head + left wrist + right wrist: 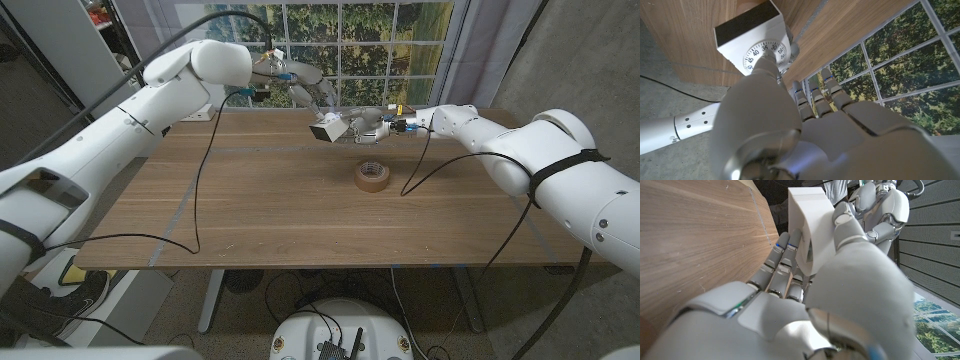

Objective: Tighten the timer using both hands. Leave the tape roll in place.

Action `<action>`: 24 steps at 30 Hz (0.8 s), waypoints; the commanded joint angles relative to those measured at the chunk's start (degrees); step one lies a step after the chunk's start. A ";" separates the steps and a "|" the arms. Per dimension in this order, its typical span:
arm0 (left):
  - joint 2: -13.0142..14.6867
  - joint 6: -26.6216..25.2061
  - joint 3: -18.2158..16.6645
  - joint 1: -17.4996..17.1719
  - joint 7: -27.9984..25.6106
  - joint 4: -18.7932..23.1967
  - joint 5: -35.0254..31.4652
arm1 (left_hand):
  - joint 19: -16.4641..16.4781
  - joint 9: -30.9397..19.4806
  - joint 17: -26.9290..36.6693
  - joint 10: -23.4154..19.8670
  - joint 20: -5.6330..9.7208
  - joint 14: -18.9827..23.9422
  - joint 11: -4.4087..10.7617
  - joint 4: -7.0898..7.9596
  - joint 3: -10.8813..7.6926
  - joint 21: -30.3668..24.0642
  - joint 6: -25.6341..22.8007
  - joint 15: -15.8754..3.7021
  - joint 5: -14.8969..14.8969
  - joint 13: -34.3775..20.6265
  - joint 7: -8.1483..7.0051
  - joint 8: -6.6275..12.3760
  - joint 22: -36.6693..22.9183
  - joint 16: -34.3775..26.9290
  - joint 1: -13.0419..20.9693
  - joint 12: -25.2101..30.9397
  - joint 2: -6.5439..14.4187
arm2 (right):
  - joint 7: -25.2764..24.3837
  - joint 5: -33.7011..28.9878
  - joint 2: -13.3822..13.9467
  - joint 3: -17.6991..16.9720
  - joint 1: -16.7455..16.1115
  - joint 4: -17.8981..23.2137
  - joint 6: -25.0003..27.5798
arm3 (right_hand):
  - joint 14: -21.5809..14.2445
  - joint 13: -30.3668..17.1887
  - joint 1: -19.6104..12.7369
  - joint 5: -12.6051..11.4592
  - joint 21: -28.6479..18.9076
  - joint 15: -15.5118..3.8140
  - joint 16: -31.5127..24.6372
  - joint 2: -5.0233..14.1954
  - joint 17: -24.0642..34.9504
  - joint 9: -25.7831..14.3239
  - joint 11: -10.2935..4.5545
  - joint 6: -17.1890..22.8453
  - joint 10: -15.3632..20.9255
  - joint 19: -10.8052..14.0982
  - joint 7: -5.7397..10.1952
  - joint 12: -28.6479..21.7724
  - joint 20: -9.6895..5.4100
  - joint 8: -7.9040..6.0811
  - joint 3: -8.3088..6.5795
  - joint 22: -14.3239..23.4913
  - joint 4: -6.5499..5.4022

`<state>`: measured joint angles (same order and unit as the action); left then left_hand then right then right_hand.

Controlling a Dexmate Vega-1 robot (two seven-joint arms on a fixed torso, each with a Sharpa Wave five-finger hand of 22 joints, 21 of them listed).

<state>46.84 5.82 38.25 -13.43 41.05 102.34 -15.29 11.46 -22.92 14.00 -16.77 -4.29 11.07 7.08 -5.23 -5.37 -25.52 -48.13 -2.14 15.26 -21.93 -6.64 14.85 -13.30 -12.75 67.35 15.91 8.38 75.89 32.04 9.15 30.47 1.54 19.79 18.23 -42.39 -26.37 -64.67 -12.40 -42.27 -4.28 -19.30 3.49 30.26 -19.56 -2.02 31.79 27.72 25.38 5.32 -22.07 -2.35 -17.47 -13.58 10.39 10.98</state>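
My right hand [372, 124] grips the timer [327, 130] above the table [250, 200]. My left hand [305, 90] has a fingertip [765, 62] on its dial; the rest stay spread.

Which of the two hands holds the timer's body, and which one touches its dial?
The right hand grips the white timer by its body; the left hand has a fingertip on the dial.
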 commanded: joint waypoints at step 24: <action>-0.36 -1.82 0.32 -1.13 -1.83 2.40 -1.69 | 0.06 0.10 0.35 -1.48 0.07 1.32 -0.37 1.39 0.61 -0.89 -3.19 -3.26 0.41 -0.20 -1.52 0.27 -0.25 -0.73 -1.56 0.54 0.53 | 3.06 1.62 1.18 1.99 -0.33 0.18 0.06 | -0.27 -11.07 2.60 -0.22 -0.64 -9.03 0.43 5.60 0.19 -2.55 -3.71 5.30 7.33 0.12 3.94 0.43 -7.08 0.00 -3.75 0.03 -3.36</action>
<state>46.09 4.95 38.94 -13.67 40.75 103.06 -15.71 11.47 -22.73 14.26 -17.81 -4.29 11.78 6.87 -4.26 -4.75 -26.08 -51.91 -2.05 15.07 -21.92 -8.20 15.50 -13.46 -13.20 66.10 16.14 8.68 78.38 32.85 9.89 31.42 1.30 19.85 18.43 -42.35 -26.86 -61.98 -12.63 -42.60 -3.93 -18.85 9.47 30.26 -22.05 -2.39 36.93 31.14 25.41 9.09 -21.71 -2.37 -17.75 -17.08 10.25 7.48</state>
